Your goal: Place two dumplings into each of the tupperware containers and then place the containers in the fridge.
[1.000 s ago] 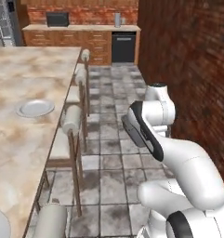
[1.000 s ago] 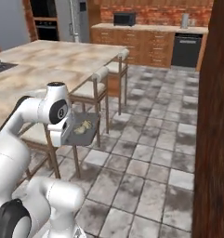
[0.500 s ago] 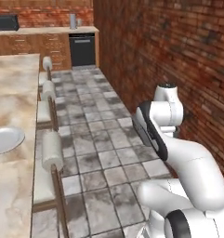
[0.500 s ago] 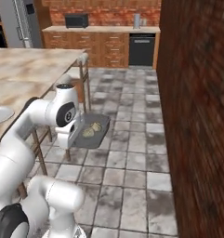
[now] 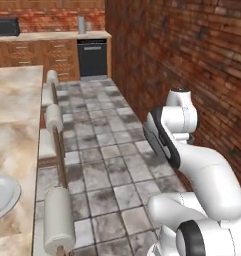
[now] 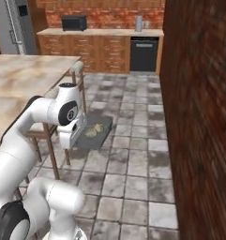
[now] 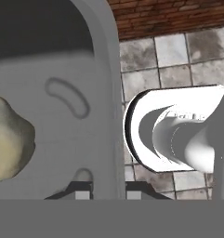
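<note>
Carrying dark tray (image 6: pixel 96 137) level so two dumplings (image 6: pixel 94 130) stay put | claw (image 7: pixel 104 188) clamped on tray rim | fridge (image 6: pixel 17 27) far left

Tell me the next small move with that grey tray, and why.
Probably keep the tool clamped on the rim of the grey tray and keep driving the base forward toward the fridge. The tray hangs level over the tiled floor with two dumplings in it, and the fridge is far off at the left edge.
</note>
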You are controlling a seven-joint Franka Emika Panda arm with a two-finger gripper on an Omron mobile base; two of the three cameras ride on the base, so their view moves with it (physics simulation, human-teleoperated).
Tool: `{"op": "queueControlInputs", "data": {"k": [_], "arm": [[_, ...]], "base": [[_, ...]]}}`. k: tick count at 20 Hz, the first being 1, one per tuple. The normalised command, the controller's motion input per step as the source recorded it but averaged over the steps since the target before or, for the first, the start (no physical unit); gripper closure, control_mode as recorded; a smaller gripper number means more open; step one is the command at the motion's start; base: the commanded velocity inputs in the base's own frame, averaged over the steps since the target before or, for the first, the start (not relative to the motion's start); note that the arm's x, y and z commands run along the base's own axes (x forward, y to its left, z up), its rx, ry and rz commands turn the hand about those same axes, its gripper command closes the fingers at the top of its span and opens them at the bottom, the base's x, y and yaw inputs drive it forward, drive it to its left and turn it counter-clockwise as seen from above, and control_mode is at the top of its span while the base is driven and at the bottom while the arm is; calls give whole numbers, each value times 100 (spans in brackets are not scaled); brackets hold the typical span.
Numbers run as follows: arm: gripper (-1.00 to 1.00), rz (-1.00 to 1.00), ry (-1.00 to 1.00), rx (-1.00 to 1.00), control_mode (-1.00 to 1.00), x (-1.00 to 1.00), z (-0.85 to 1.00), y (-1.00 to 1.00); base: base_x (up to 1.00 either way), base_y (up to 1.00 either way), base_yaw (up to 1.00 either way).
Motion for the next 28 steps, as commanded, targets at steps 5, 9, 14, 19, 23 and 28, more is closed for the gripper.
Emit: {"op": "queueControlInputs", "data": {"k": [5, 9, 14, 19, 23, 28], "arm": [[100, 0, 0, 0, 100, 0, 0, 0], [100, 0, 0, 0, 100, 0, 0, 0], [100, 0, 0, 0, 100, 0, 0, 0], [100, 0, 0, 0, 100, 0, 0, 0], [100, 0, 0, 0, 100, 0, 0, 0], [100, 0, 0, 0, 100, 0, 0, 0]], "base": [[100, -15, 4], [100, -13, 5], [100, -11, 5], [100, -16, 5], [100, -17, 6], [100, -29, 4]]}}
